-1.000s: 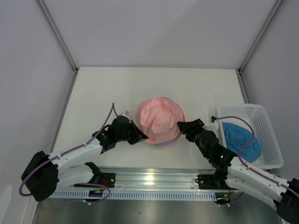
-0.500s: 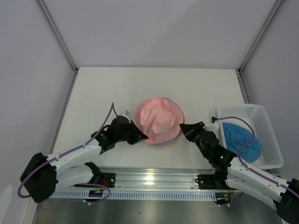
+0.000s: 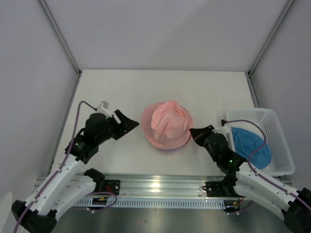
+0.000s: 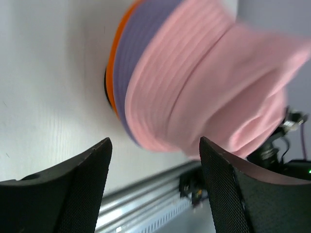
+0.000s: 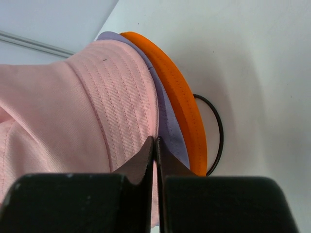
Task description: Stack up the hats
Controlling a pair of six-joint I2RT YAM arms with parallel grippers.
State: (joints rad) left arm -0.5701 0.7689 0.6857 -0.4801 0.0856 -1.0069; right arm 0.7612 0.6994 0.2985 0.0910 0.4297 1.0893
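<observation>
- Grey walls close in a white table (image 3: 121,92) in the top view. The pink hat (image 3: 167,125) sits at mid-frame as the top of a pile.
- Left of centre, the left hand (image 3: 130,121) points toward that hat and is apart from it.
- Right of centre, the right hand (image 3: 194,132) has its tips at the pink brim's edge.
- At the right edge, the blue hat (image 3: 250,145) lies crumpled in the white basket (image 3: 279,121), away from the pile.
- Left wrist view: the left hand (image 4: 154,145) is released, its fingers (image 4: 87,189) spread wide with nothing between them. Beyond them the pink hat (image 4: 209,82) lies over the pale purple hat (image 4: 141,58), which lies over the orange hat (image 4: 115,63). A black wire stand (image 4: 107,87) shows under them.
- Right wrist view: the right hand (image 5: 155,143) is clenched, fingers pressed together at the pink brim. Whether cloth is pinched I cannot tell. The purple and orange brims lie just beneath, with the stand's wire loop on the table at the right.
</observation>
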